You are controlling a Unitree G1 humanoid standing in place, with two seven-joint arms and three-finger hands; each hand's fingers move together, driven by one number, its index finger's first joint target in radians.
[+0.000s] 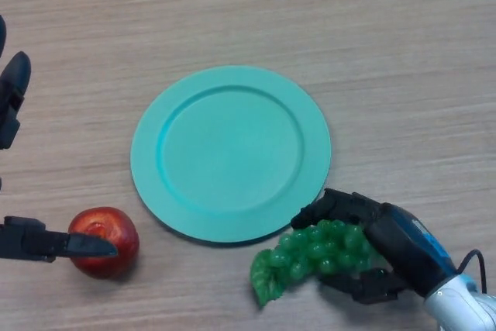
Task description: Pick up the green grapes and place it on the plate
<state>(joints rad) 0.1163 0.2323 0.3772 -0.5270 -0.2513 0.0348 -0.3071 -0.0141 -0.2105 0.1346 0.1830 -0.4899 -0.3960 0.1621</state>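
A bunch of green grapes (pixel 310 257) lies on the wooden table just below the lower right rim of the teal plate (pixel 230 153). My right hand (pixel 384 239) comes in from the lower right and has its fingers and thumb curled round the right end of the bunch. The bunch's left end with a green leaf sticks out free. The plate holds nothing. My left hand (pixel 14 98) shows at the left edge, with its fingers straight and holding nothing; one of its fingers (pixel 46 243) reaches across the front of a red apple.
A red apple (pixel 107 240) sits on the table at the lower left, left of the plate's lower rim. Bare wooden table surrounds the plate above and to the right.
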